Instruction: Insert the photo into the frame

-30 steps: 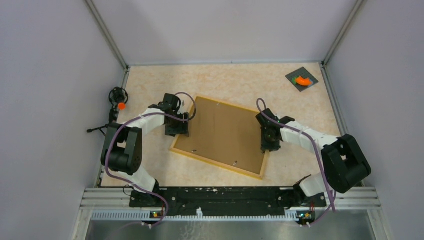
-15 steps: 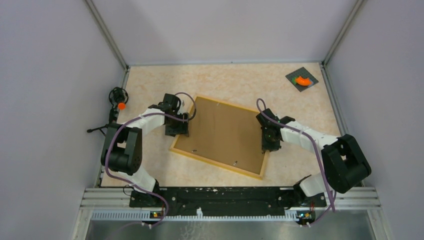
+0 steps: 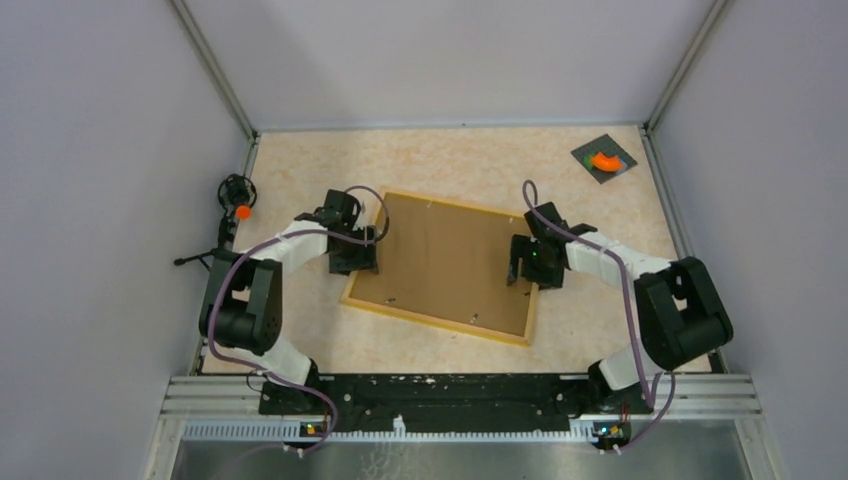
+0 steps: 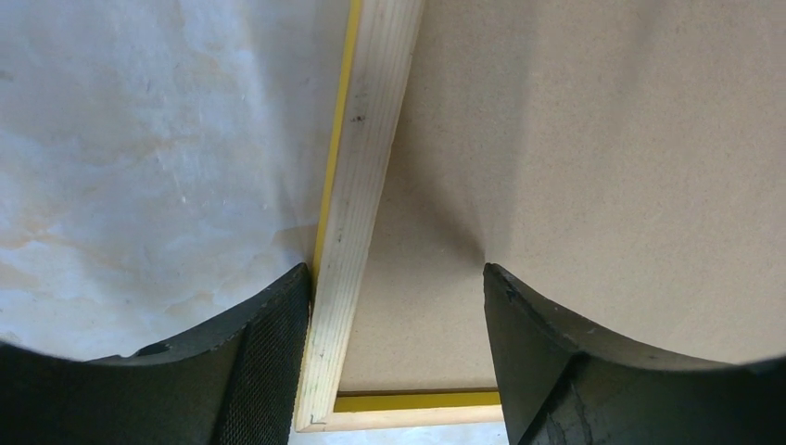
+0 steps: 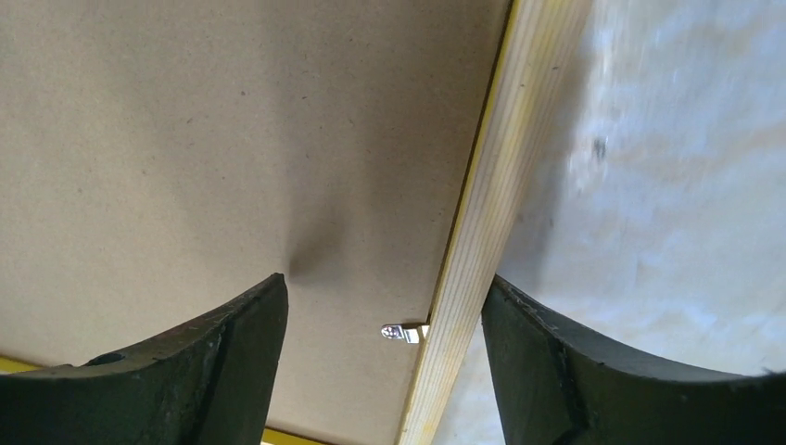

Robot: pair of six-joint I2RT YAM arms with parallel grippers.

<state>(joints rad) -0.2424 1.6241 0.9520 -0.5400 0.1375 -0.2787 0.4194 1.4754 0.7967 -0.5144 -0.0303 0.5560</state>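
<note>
Looking down from above, found the frame (image 3: 440, 320) lying face-down near the middle of the table (image 3: 470, 165), with a brown backing board (image 3: 440, 255) seated inside its rails. Saw no photo anywhere; possibly under the board, but could not tell.

Found the left gripper (image 4: 397, 278) astride the frame's left rail (image 4: 366, 148), jaws apart and clamped on nothing, with one finger on the table just beside the rail and the other over the board. Found the right gripper (image 5: 385, 283) likewise astride the right rail (image 5: 491, 167), jaws wide apart, with a small metal tab (image 5: 404, 331) between the fingers against the rail's inner edge.

Judged the main hazards as follows. Closing either claw across a rail would likely tip or skew the frame. Pushing unevenly from the two sides would probably slide it over the smooth tabletop. Catching that tab with a fingertip might bend it or leave the board loose.
</note>
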